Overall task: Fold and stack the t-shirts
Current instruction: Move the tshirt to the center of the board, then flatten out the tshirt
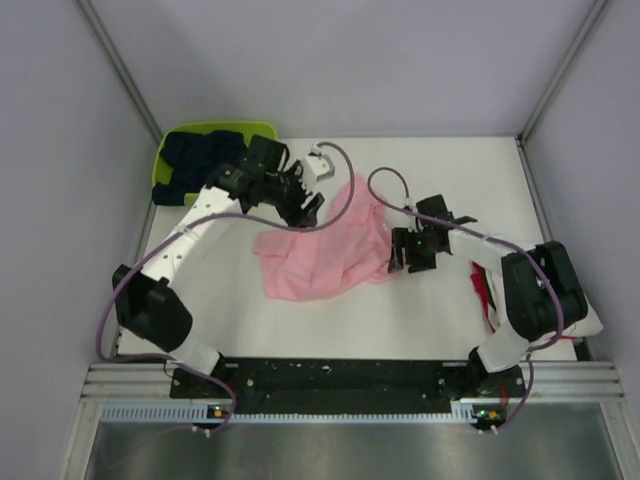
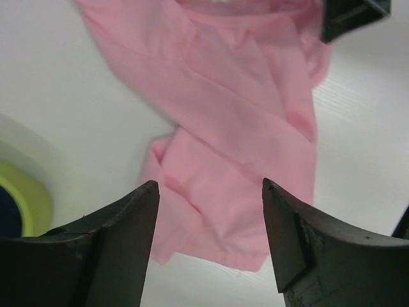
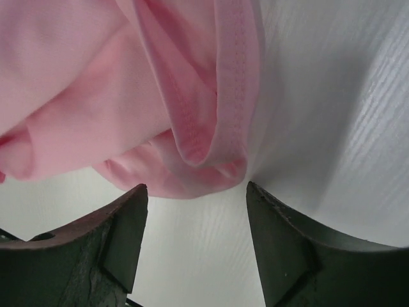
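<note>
The pink t-shirt [image 1: 320,250] lies crumpled, not yet folded, mid-counter [image 1: 250,330], its long axis running slantwise from the far right down to the near left. It sits between the two arms. The right hand [image 1: 408,250] is at its right edge and the left hand [image 1: 300,205] is over its far-left corner, so each is near one end. The coming move looks like a pinch at both ends to spread the cloth flat.

The right wrist view shows what the overhead view cannot. A doubled, stitched hem [image 3: 214,121] bulges just ahead of the parted fingertips, with bare counter between them and nothing clamped. The left wrist view likewise shows its fingers apart and empty, and the cloth stretches away beyond them towards the far end.

Only the overhead view takes in the rest. A navy t-shirt [image 1: 200,160] is heaped in the lime-green basket [image 1: 163,170] at the far left, and a red t-shirt [image 1: 483,290] is partly hidden under the right arm.
</note>
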`<move>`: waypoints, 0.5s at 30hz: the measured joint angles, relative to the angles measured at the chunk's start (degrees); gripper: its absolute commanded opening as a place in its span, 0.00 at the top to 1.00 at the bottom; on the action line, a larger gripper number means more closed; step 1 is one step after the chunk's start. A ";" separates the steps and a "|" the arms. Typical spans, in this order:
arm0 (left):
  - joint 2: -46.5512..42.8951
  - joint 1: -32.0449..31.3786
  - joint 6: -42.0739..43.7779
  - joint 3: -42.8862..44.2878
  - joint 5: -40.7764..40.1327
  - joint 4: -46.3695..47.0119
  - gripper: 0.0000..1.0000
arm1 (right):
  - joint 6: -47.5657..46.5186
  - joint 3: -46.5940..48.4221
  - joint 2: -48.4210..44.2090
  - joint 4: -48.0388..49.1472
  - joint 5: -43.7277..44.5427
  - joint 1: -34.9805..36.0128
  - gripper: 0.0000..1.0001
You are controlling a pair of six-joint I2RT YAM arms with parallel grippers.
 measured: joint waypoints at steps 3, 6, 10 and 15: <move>-3.63 -2.75 2.51 -12.48 0.55 0.17 0.22 | 1.29 0.37 2.29 3.61 -0.74 0.00 0.74; -0.46 -5.75 4.00 -24.94 -1.95 2.73 0.20 | 1.36 0.42 4.24 6.29 -0.68 0.04 1.00; 4.37 -8.31 5.05 -31.80 -7.19 3.21 0.21 | 1.55 0.61 4.42 6.84 -0.24 0.04 1.00; 4.48 -8.28 5.38 -31.82 -11.61 7.52 1.00 | 1.55 0.68 -2.14 5.81 1.70 -0.04 1.00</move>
